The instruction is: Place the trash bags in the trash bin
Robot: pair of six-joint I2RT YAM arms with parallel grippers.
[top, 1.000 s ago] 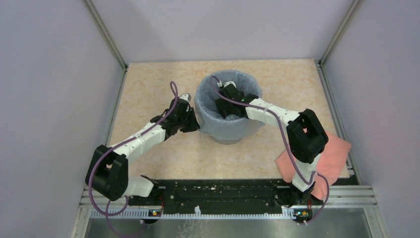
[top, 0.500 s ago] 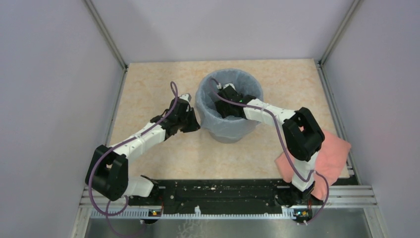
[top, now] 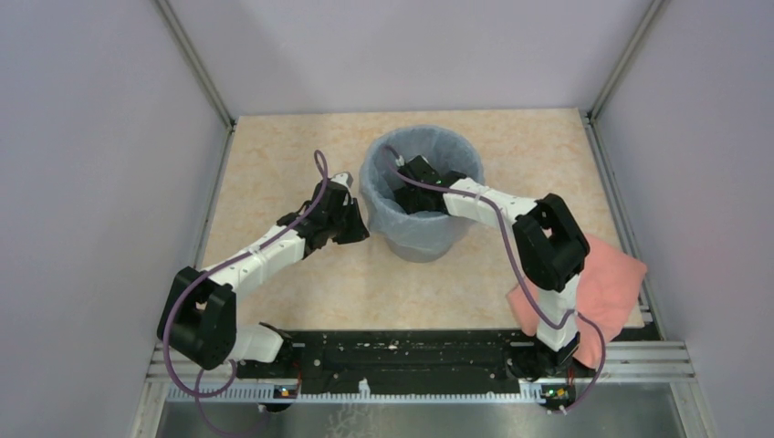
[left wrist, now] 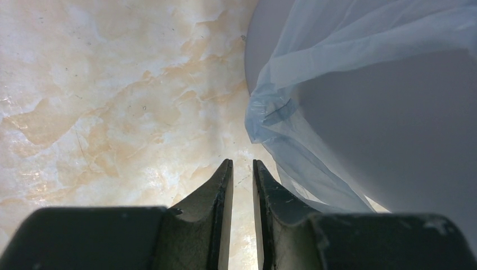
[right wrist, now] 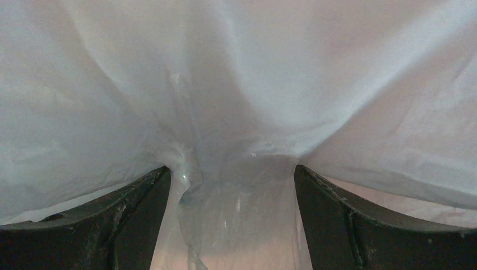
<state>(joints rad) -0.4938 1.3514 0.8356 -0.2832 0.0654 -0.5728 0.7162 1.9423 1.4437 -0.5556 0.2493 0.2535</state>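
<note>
Pale lilac walls [top: 109, 137] box in a marbled beige tabletop [top: 274, 155]. On your left, the left gripper [left wrist: 241, 163] sits low over that surface, its jaws drawn narrow with only a slit between them. You can see tabletop through the slit and nothing caught in it. Just right of its fingertips, the pale blue trash bag [left wrist: 315, 50] hangs in folds down the outside of the grey trash bin [left wrist: 394, 124]. Whether the film touches the nearer finger you cannot tell.

The trash bin stands upright toward the back of the table, near the middle. The bag lines it, with its edge turned out over the rim. From the right, the right arm [top: 493, 203] reaches over that rim, and the right gripper [right wrist: 230, 169] is down inside with its jaws spread wide. Crumpled film bunches in the gap between its fingers, but they are not pinching it.

Farther right, a salmon-pink cloth [top: 611, 283] lies at the near right corner, partly under the arm.
</note>
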